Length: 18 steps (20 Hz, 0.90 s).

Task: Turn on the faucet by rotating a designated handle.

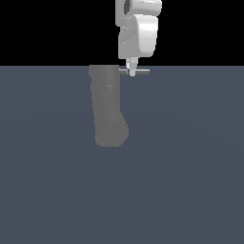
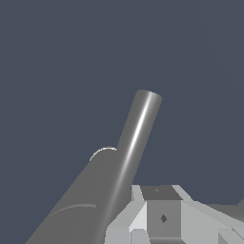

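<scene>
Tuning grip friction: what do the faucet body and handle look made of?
Faucet: matte dark grey, no highlights, possibly cast metal or plastic. Handle: lighter grey rod with a bright streak along it, suggesting smooth brushed metal. Rendered, so only a guess.

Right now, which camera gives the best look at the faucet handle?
The wrist view. There the handle shows as a long shiny rod running past the faucet body. In the exterior view the handle is only a short thin bar at the faucet's top, partly crossed by the fingers.
</scene>
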Each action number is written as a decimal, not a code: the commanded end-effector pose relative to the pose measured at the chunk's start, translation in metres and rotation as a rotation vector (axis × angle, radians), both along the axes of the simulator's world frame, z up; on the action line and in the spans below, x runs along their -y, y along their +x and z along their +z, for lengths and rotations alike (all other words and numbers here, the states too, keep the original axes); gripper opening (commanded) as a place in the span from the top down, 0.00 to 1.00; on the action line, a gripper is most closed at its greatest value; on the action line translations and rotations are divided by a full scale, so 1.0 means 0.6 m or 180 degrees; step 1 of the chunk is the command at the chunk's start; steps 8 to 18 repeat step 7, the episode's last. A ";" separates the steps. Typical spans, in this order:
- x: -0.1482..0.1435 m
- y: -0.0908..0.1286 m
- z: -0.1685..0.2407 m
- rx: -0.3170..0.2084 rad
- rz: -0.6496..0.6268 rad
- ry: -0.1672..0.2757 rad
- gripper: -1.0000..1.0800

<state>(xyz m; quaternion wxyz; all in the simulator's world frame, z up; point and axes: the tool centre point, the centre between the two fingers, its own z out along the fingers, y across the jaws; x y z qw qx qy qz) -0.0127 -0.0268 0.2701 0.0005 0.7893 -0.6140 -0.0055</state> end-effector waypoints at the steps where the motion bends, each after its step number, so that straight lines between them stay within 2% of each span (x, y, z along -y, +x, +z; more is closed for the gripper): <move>1: 0.057 0.013 0.000 0.0029 -0.0166 -0.0020 1.00; 6: 0.075 0.032 0.001 0.0029 -0.0187 -0.0020 1.00; 18: 0.075 0.032 0.001 0.0029 -0.0187 -0.0020 1.00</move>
